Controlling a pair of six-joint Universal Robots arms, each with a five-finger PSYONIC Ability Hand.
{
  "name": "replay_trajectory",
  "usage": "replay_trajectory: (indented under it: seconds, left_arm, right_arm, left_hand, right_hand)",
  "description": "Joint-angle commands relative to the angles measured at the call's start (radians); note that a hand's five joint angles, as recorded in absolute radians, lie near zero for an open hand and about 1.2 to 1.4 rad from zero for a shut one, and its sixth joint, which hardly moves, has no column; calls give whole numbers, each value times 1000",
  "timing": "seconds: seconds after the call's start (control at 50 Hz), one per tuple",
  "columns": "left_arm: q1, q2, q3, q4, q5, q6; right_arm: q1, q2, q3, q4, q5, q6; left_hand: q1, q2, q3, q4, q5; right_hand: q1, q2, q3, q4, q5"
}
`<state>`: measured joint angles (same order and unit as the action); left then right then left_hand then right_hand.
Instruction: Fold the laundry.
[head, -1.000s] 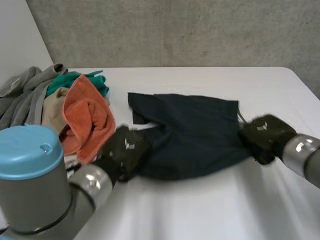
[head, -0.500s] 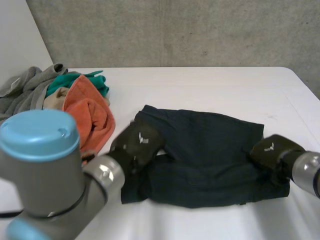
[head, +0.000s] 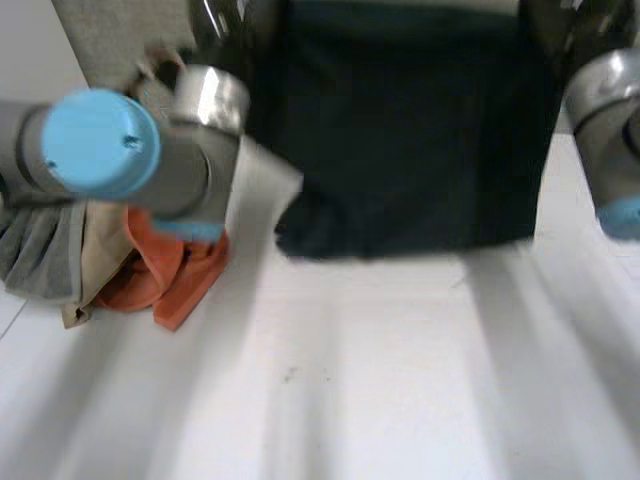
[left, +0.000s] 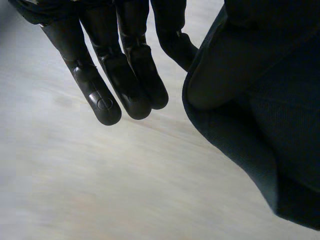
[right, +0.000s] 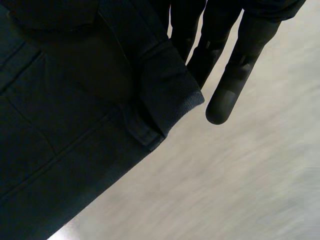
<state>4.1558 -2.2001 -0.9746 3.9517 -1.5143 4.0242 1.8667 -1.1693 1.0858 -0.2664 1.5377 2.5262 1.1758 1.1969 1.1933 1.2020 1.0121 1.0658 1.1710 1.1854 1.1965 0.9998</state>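
A dark navy garment (head: 400, 130) hangs in the air above the white table (head: 380, 380), stretched between my two raised arms. Its lower edge bunches just over the table top. In the left wrist view my left hand (left: 125, 75) keeps its fingers straight and close together, and one upper corner of the garment (left: 260, 100) is pinched beside them with cloth wrapped over the thumb. In the right wrist view my right hand (right: 235, 60) holds the other corner, a hemmed edge of the garment (right: 75, 125), between straight fingers and the thumb.
A laundry pile lies at the table's left side: an orange cloth (head: 170, 275), a tan piece (head: 100, 270) and a grey garment (head: 40, 245). My left arm (head: 100, 145) crosses above that pile. A grey wall stands behind the table.
Both arms have risen steeply, lifting the dark garment off the table. It lay spread flat before and now hangs between the hands.
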Motion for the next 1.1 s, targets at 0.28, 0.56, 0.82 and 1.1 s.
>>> replay_trajectory:
  seconds: [0.28,0.56,0.82,1.1]
  left_arm:
    - [-8,43,-350,64,3,-109]
    - [-83,19,-685,49,5,-99]
    - [-147,445,-886,-496,8,-100]
    - [-213,499,-829,-970,10,-60]
  right_arm:
    - [42,74,149,-93,-2,34]
    - [32,195,338,121,-7,13]
    - [28,-165,592,500,1,-216]
    - [26,-271,723,722,5,-333]
  left_hand:
    - [220,199,203,194,210]
    - [220,199,203,194,210]
    - [220,199,203,194,210]
    - [-45,-66,-63,-71,-56]
  right_hand:
    - [330,225,211,200,222]
    - [330,225,211,200,222]
    - [330,225,211,200,222]
    - [330,225,211,200,222]
